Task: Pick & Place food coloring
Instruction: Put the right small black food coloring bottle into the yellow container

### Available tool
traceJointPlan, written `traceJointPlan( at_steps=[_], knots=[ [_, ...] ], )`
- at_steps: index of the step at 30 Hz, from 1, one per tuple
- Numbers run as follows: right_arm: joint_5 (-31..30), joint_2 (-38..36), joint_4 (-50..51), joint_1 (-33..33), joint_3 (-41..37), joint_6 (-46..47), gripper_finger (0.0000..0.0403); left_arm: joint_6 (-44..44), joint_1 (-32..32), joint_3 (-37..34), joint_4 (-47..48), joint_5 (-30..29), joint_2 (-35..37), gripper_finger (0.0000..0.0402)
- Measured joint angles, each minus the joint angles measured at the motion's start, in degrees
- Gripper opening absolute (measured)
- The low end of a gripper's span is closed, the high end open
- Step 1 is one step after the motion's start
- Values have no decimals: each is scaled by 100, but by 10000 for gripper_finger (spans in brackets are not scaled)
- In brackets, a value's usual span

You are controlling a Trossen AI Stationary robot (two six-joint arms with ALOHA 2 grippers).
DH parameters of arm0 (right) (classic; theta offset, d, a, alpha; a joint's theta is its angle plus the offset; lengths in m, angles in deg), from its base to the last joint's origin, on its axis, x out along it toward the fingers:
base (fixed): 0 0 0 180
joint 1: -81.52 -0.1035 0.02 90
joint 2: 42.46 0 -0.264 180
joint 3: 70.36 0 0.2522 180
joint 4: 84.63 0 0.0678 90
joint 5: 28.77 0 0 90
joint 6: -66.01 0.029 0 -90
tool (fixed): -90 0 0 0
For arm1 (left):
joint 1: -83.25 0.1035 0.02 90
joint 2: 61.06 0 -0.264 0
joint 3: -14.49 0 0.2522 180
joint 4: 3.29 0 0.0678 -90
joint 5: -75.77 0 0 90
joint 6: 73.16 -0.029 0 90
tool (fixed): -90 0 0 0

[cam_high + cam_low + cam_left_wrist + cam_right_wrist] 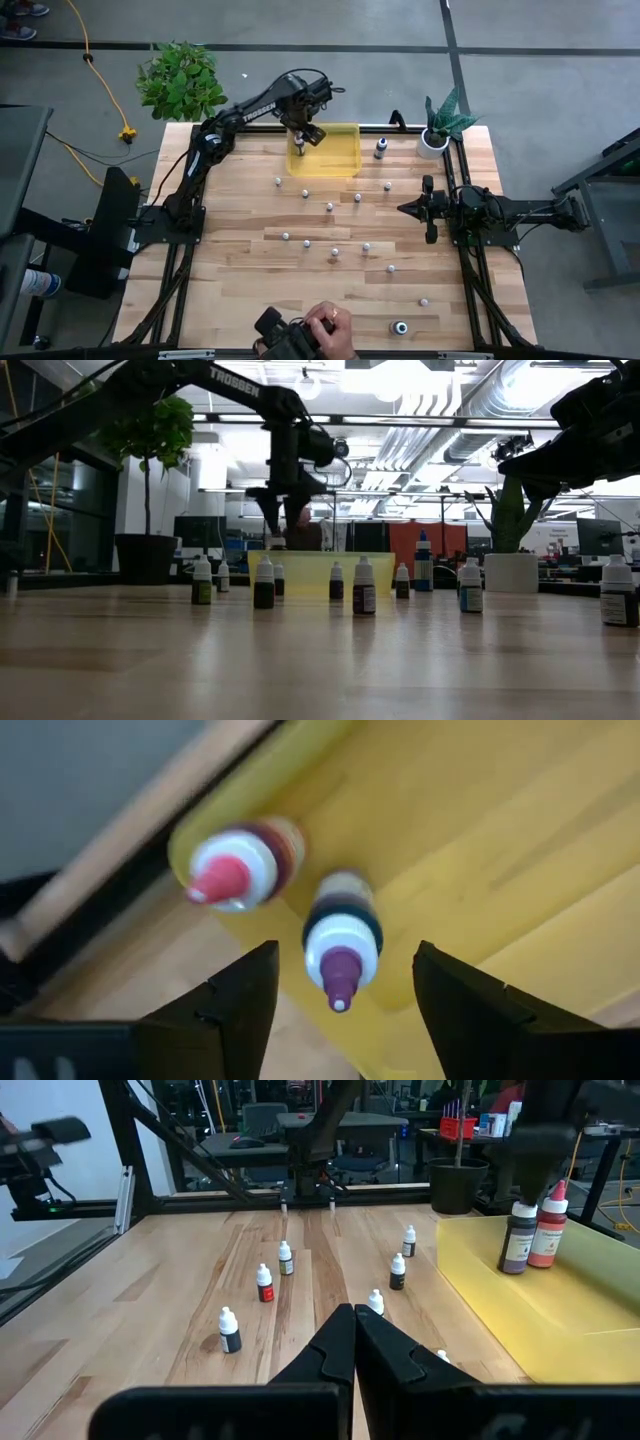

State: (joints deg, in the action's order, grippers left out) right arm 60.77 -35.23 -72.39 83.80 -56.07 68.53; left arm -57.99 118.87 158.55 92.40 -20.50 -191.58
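Note:
The yellow see-through bin (pixel 340 155) stands at the table's far edge. In its corner two food coloring bottles stand upright side by side, one with a purple tip (pixel 342 945) and one with a red tip (pixel 235 870); the right wrist view shows them too, the purple one (pixel 518 1240) and the red one (pixel 546 1235). My left gripper (pixel 345 990) hangs open above them, pointing down, its fingers on either side of the purple-tipped bottle's cap and clear of it. My right gripper (pixel 405 208) waits shut at the table's right, pointing level toward the left edge.
Several small food coloring bottles (pixel 330 207) stand scattered over the wooden table. A taller bottle (pixel 381 148) stands to the right of the bin, and a white plant pot (pixel 433 142) at the far right corner. A person's hand (pixel 318 328) holds a dark device at the near edge.

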Motion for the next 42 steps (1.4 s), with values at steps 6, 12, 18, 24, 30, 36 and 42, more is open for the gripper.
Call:
traceJointPlan(
  at_steps=[6,12,18,24,30,36,42],
  knots=[
    [-1,-2,0,-2,-2,1,0,-297,-62,446,110,-31,100,229],
    [-1,-2,0,-2,-2,1,0,-928,-324,448,164,123,471,230],
    [1,-2,0,-1,0,1,0,-655,-678,470,744,-12,852,230],
    [2,-2,2,-2,0,1,0,688,-1028,466,810,433,1014,230],
    [1,-2,0,-1,0,1,0,1279,-1337,207,805,597,1023,230],
    [1,-2,0,-1,-1,1,0,1726,-1572,-395,807,737,1105,230],
    [1,-2,1,-1,-2,1,0,2221,-1727,-1417,796,503,1572,230]
  ],
)
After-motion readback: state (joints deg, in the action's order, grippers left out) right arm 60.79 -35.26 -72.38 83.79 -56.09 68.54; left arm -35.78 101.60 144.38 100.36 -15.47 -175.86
